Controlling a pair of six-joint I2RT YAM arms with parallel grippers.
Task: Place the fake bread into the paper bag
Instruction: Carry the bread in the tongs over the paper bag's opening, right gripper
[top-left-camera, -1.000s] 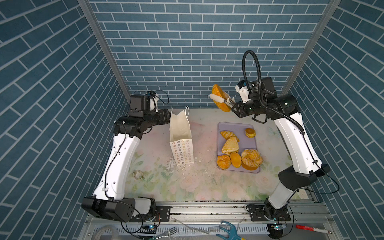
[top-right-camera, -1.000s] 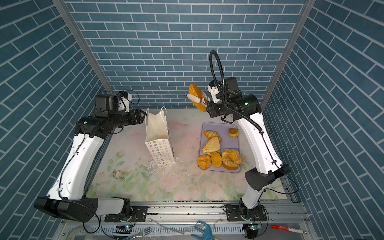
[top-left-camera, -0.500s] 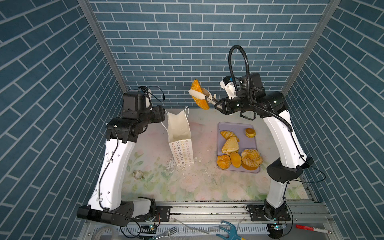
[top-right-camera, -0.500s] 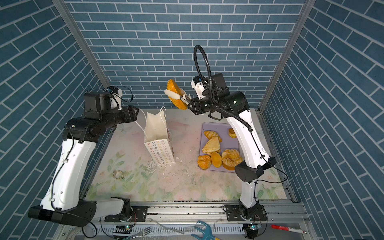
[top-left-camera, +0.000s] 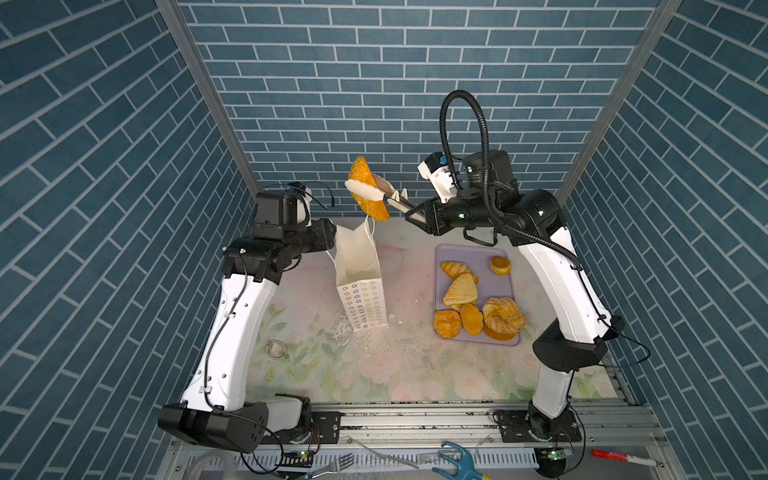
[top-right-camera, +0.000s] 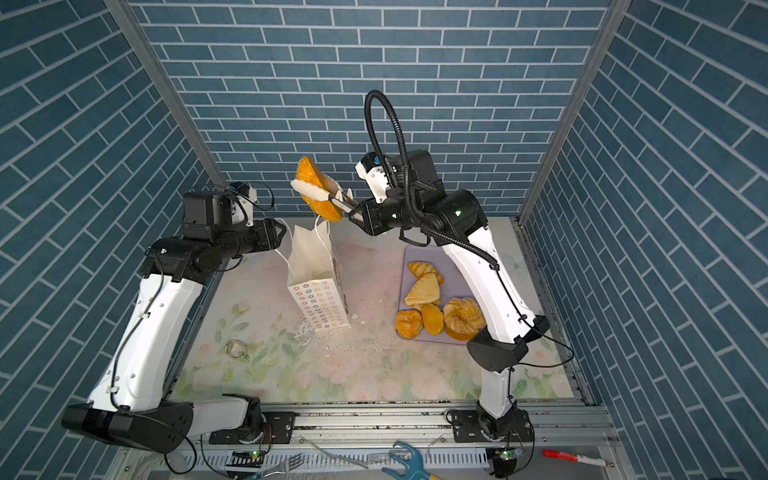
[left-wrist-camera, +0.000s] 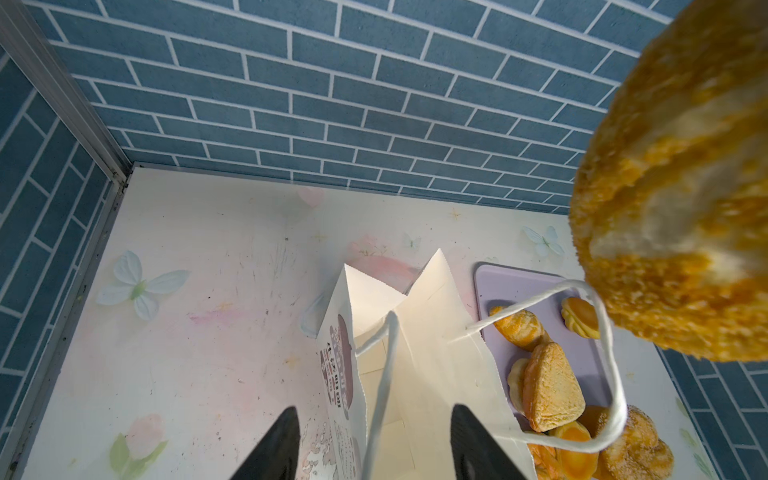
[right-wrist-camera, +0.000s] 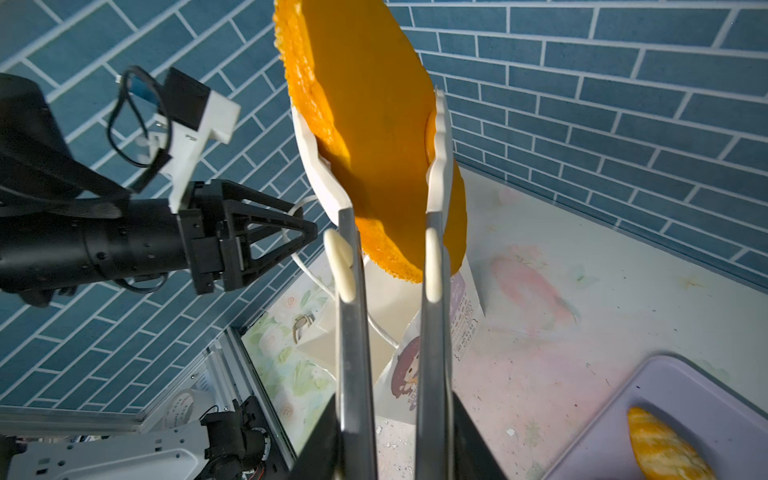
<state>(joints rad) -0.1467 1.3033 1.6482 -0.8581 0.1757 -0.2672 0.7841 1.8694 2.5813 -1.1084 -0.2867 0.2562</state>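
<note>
1. Right jaws are clamped shut on steel tongs with white scalloped tips (right-wrist-camera: 353, 332). The tongs pinch the golden-orange oval toy loaf (top-left-camera: 368, 195), which hangs end-down in the air just above the far rim of the tall white paper bag (top-left-camera: 359, 266).
2. Left jaws are part open, straddling the bag's near rim and a white cord handle (left-wrist-camera: 382, 374). No clamp is visible.
3. Other toy pastries (top-left-camera: 459, 291) lie on the flat lavender tray (top-left-camera: 473, 257) on the tabletop, beside the bag.
4. Step in hand is the drop-in. Likely best to centre the loaf over the narrow mouth, long axis down and clear of the cords, then lower it past the rim before letting go.
5. Risk: the light bag may tip or fold, so the left jaws should steady the rim.
</note>
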